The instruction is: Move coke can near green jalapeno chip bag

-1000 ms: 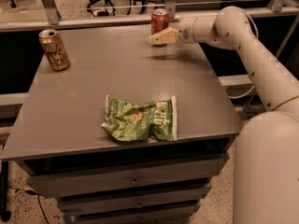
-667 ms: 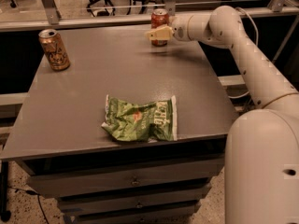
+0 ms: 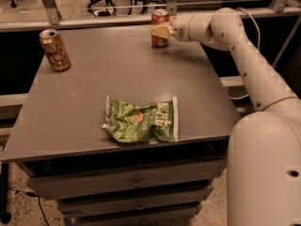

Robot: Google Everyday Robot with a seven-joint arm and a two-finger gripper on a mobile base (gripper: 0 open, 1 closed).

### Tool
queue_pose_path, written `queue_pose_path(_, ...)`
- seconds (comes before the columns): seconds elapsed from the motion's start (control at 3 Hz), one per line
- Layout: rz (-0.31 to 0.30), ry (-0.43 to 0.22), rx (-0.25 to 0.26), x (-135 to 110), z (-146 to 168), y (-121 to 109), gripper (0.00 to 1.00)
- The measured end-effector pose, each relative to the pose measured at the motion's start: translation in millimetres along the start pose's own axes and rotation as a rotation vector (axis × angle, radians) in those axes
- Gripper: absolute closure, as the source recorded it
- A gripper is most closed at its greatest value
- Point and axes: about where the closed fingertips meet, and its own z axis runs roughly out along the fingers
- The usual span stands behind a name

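Note:
The coke can [image 3: 160, 17], red with a silver top, stands upright at the far edge of the grey table [image 3: 117, 74], right of centre. My gripper [image 3: 160, 31] reaches in from the right and sits at the can's middle, with its cream tip across the can's front. The green jalapeno chip bag [image 3: 140, 121] lies flat and wrinkled near the table's front edge, well apart from the can.
A golden-brown can [image 3: 55, 50] stands at the table's far left. My arm [image 3: 244, 46] runs along the table's right side down to my white body [image 3: 263, 168]. Drawers [image 3: 134, 182] sit under the tabletop. A rail [image 3: 94, 20] runs behind the table.
My gripper has moved only slightly at the far edge, staying at the coke can. The can, bag and golden-brown can have not moved.

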Motion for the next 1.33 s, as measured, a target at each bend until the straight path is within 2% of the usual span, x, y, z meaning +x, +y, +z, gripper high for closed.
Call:
queue_pose_path(0.33, 0.009, -0.005, -0.031, -9.1, -15.2, 12.0, 0.88)
queue_pose_path(0.67, 0.017, 0.007, -0.112, -27.8, -43.4, 38.2, 1.00)
queue_pose_path(1.0, 0.025, 0.063, -0.235, -29.7, -88.9, 74.5, 1.00)
queue_pose_path(1.33, 0.038, 0.089, -0.295, -27.2, -132.9, 98.4, 1.00)
